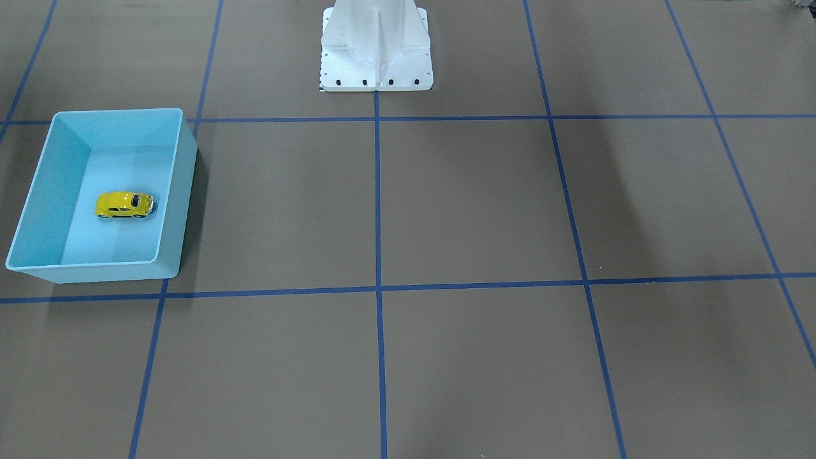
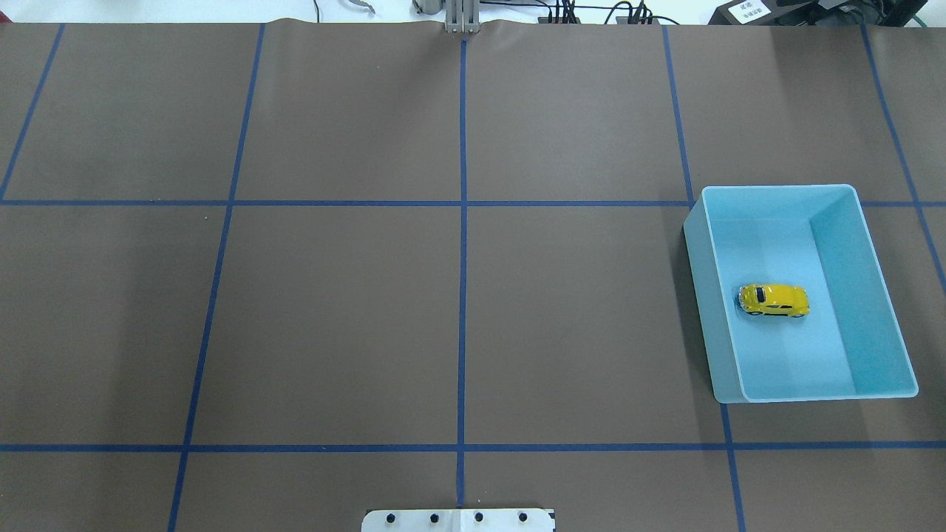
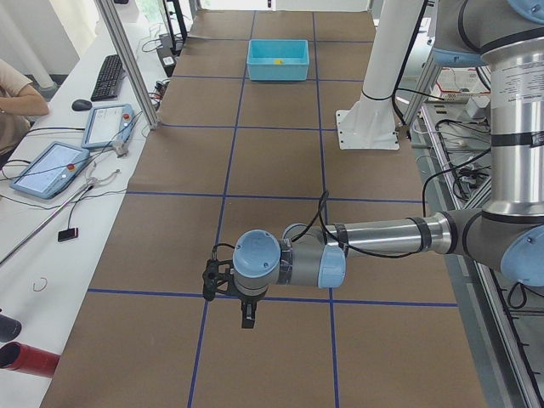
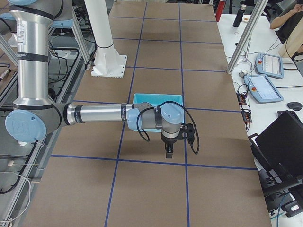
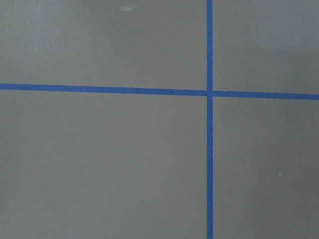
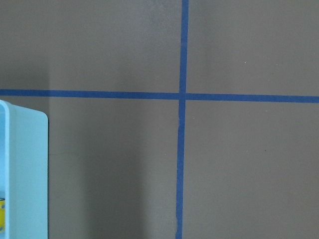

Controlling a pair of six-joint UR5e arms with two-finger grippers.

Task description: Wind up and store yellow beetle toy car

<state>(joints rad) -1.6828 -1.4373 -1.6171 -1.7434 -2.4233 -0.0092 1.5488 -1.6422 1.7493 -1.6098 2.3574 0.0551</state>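
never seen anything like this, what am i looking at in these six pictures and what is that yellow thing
A robot with two arms stands on a white base at a brown table marked with blue tape. Two pictures look down from opposite sides, two look along the table from its ends, two come from cameras on the wrists. The left gripper and the right gripper hang over bare table, apparently holding nothing; open or shut, I cannot tell. On the table sits a blue bin, and on its floor the yellow beetle toy car.
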